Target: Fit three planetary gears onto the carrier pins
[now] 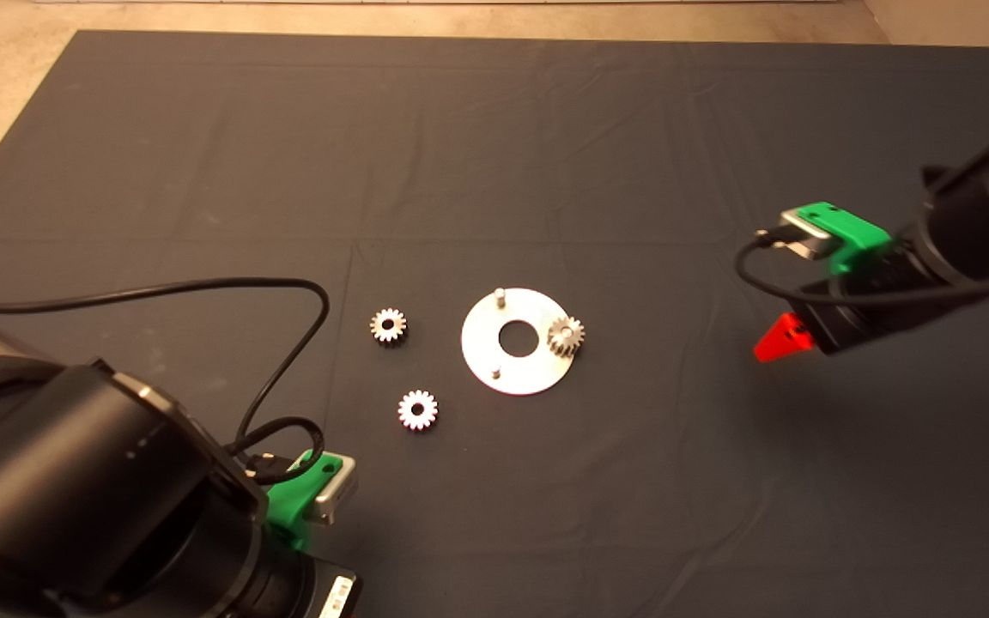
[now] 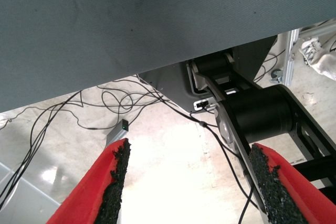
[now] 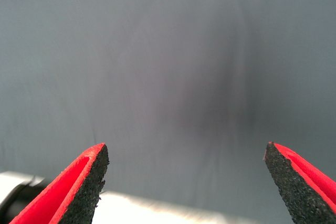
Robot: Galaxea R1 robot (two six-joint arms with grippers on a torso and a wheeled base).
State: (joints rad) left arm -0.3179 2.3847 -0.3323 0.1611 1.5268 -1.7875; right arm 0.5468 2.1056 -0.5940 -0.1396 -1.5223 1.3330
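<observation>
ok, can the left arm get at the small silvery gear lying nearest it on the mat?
Probably yes. The small silvery gear lies loose on the dark mat, with open mat between it and the left tool, which is open at the near edge. The other loose gear sits apart.

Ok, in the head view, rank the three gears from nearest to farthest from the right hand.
From the right hand, at the mat's right side:
1. The gear on the disc, seated at the disc's right edge.
2. The lower loose gear, on the mat left of the disc.
3. The upper loose gear, on the mat farther left.
</observation>
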